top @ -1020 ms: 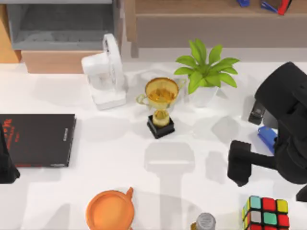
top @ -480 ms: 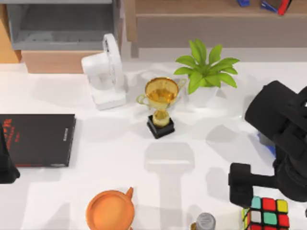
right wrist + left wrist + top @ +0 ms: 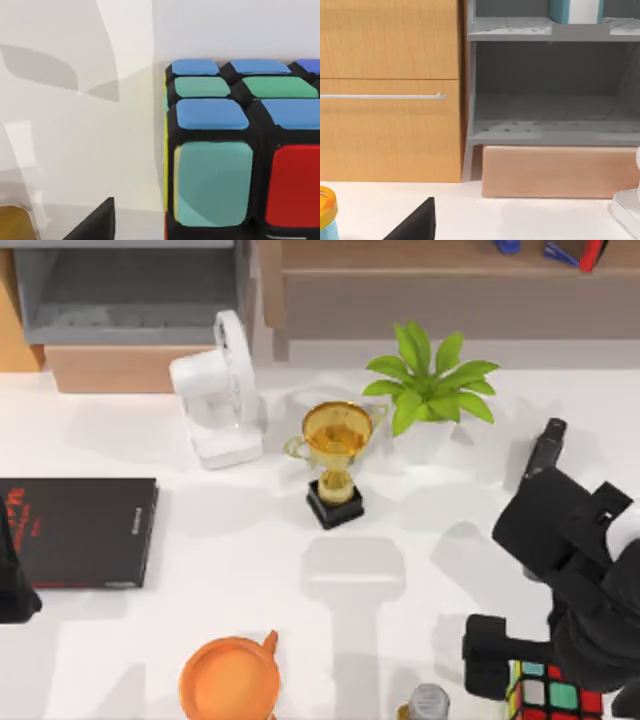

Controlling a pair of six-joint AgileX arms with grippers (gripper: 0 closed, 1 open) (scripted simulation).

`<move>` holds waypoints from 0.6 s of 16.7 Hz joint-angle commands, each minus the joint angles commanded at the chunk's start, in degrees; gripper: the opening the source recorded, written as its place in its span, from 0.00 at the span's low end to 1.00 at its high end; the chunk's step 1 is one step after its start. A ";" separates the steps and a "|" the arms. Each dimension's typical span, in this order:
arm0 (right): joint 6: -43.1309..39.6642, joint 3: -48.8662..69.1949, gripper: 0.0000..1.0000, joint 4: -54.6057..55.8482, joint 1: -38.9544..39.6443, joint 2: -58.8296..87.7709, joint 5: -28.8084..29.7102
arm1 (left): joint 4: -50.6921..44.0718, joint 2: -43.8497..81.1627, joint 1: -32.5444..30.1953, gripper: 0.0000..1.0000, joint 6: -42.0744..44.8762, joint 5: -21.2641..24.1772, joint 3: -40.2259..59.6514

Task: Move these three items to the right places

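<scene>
1. Coming down over the last second, your right arm has slid toward the near right corner of the bench [image 3: 250,560]. Its right pincer [image 3: 492,665] now sits just beside the puzzle cube [image 3: 555,695].
2. Part of the arm now covers the cube from above. In the right wrist view the cube [image 3: 240,165] looks very close, resting on the bench with blue and green squares on top.
3. You cannot tell yet if the right pincer is apart or together. It does not look clamped on the cube.
4. This likely means the cube is the item you are going for, and the grab is not yet done.
5. Your left arm has not moved. The left pincer [image 3: 12,585] waits at the left edge of the bench, next to the thin black book [image 3: 80,530]. You cannot tell if it is apart or together either.
6. Now the places that hold things. The grey shelf [image 3: 130,290] stands at the back left. In the left wrist view the teal book [image 3: 559,10] stands on its upper level, and nothing can be seen on the lower level [image 3: 550,125].
7. The orange cup [image 3: 230,680] at the front looks like it has nothing in it.
8. The gold trophy [image 3: 335,455] and the plant pot [image 3: 425,435] stand in the middle, well apart from the cube.
</scene>
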 joint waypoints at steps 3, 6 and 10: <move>0.10 -0.68 1.00 0.81 0.10 0.34 -0.01 | 0.00 0.00 0.00 1.00 0.00 0.00 0.00; 0.10 -0.68 0.92 0.81 0.10 0.34 -0.01 | 0.00 0.00 0.00 1.00 0.00 0.00 0.00; 0.10 -0.68 0.62 0.81 0.10 0.34 -0.01 | 0.00 0.00 0.00 1.00 0.00 0.00 0.00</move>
